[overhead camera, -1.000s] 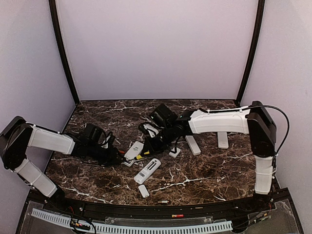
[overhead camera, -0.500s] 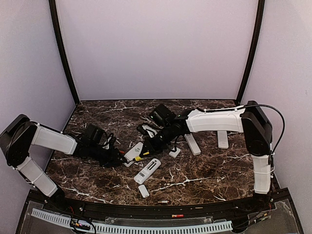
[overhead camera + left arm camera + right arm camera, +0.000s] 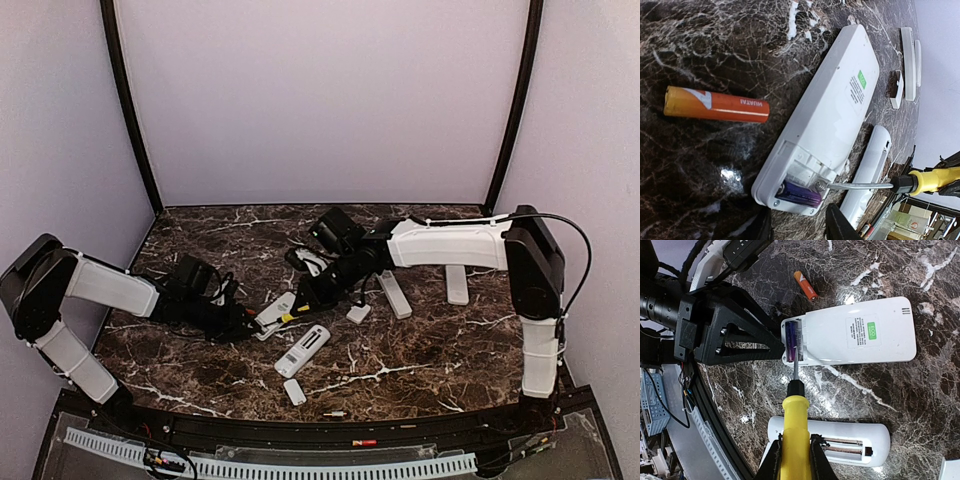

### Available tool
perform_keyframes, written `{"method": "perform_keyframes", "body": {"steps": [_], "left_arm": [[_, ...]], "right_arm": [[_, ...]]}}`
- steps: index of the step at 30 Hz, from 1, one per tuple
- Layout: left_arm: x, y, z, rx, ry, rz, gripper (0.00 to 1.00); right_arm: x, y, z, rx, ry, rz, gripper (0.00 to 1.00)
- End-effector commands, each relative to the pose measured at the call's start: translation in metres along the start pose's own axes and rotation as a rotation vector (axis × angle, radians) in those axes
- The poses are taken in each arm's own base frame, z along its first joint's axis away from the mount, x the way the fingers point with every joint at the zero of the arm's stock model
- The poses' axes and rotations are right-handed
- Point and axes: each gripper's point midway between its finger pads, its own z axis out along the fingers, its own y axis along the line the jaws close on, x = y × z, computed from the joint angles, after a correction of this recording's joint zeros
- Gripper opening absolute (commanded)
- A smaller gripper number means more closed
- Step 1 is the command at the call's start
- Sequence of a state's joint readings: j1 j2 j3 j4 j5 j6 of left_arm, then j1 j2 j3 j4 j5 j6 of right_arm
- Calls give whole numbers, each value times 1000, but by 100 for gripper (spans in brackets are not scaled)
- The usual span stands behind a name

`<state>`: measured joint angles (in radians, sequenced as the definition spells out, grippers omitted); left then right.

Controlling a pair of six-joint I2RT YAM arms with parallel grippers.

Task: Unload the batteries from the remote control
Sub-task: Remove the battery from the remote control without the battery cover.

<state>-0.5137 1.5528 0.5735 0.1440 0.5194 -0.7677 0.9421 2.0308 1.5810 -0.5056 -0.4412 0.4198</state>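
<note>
purple battery (image 3: 790, 342) lies by the screwdriver (image 3: 796, 415) tip; right end effector (image 3: 795, 458) clamps its handle.

Worktop (image 3: 700, 50) was dark marble-look stone with white veining, polished and glossy, and it caught lamp glare. Remote (image 3: 832, 110): smooth white plastic, satin rather than shiny. Its green label (image 3: 861, 80) looked like printed film. Orange battery (image 3: 715, 105) had a glossy wrap, gold-toned at one end. Purple battery (image 3: 800, 194) in the bay showed a metallic sheen. Screwdriver (image 3: 795, 440): bright bare metal shaft, glossy yellow plastic handle. Left fingers (image 3: 740, 335) were matt black plastic.
</note>
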Motion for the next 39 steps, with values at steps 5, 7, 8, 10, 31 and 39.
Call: {"method": "perform_keyframes", "body": {"steps": [5, 7, 8, 10, 31, 39], "left_arm": [[-6, 2, 4, -21, -12, 1, 35], [-6, 2, 5, -19, -10, 3, 35], [-7, 1, 5, -19, -10, 3, 35], [-7, 1, 5, -19, -8, 4, 35], [-8, 0, 7, -14, -7, 5, 35], [-9, 0, 7, -9, -11, 1, 35]], "right_arm": [[4, -6, 9, -11, 28, -5, 0], [4, -6, 12, -16, 34, -6, 0], [4, -6, 13, -17, 35, -8, 0], [5, -6, 15, -22, 38, -11, 0], [12, -11, 36, -239, 33, 160, 0], [2, -12, 30, -251, -39, 186, 0]]}}
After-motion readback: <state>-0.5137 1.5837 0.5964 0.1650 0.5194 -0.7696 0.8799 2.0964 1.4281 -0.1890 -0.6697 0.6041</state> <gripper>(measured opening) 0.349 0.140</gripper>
